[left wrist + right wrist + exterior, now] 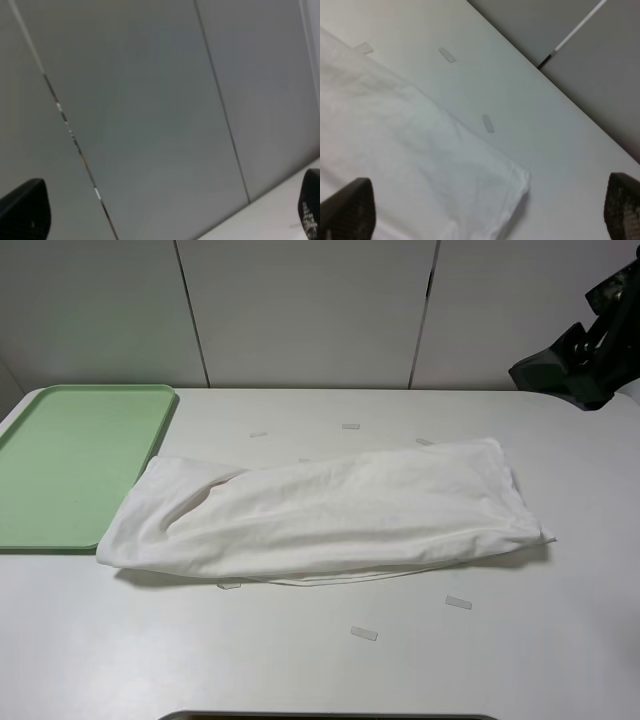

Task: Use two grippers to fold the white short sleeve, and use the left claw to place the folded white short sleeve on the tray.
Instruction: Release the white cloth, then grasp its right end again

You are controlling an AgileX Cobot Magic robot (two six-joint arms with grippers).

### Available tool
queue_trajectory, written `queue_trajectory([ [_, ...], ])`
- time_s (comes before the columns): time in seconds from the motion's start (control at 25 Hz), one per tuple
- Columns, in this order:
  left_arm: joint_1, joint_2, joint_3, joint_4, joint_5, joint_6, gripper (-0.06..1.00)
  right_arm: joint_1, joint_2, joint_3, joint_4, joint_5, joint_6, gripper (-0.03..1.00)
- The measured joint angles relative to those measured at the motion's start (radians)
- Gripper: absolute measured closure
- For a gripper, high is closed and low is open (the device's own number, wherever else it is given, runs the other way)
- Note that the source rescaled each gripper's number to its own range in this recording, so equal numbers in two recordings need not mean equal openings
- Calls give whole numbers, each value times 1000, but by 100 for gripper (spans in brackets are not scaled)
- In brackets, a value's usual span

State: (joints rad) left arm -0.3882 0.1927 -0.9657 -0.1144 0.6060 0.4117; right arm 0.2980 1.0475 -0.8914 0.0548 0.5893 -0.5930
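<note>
The left gripper [167,209] is seen with its jaws spread wide and nothing pinched between them. Beyond them only the grey wall [150,110] and an edge of the table [272,220] are framed, and the shirt is not shown from there. The jaws of the right gripper [485,210] are likewise spread wide and unloaded. Below and between them a corner of the shirt [420,150] is laid flat on the table, untouched. Just past that corner a paper strip [488,123] is found on the bare tabletop. Two more are placed farther out, one close against the cloth's edge. In the high view the right arm [580,355] is held raised at the table's far right corner, well apart from the cloth. The shirt is folded into a long wrinkled band across the middle of the table, with more strips scattered around it. The end farthest from the right jaws is laid against the rim of the tray [70,460]. Whether it is lapped over the rim or merely touching cannot be told.
</note>
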Motion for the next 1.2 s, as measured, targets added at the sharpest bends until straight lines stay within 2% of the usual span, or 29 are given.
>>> queue_trajectory([
  [0.2, 0, -81, 16, 59, 41, -77, -6, 0, 0, 0, 21, 0, 8, -3],
  [0.52, 0, -198, 168, 114, 140, -207, -6, 0, 0, 0, 36, 1, 8, -3],
  [0.76, -3, -198, 206, 105, 255, -244, -6, 0, 0, 0, 36, 23, 8, -3],
  [0.96, -3, -198, 207, 104, 433, -271, -6, 0, 0, 0, 36, 24, 9, -3],
  [1.12, -3, -198, 224, 104, 468, -300, -6, 0, 0, 0, 38, 27, 22, -3],
  [1.2, -3, -198, 261, 103, 472, -325, -6, 0, 0, 0, 40, 33, 68, -3],
])
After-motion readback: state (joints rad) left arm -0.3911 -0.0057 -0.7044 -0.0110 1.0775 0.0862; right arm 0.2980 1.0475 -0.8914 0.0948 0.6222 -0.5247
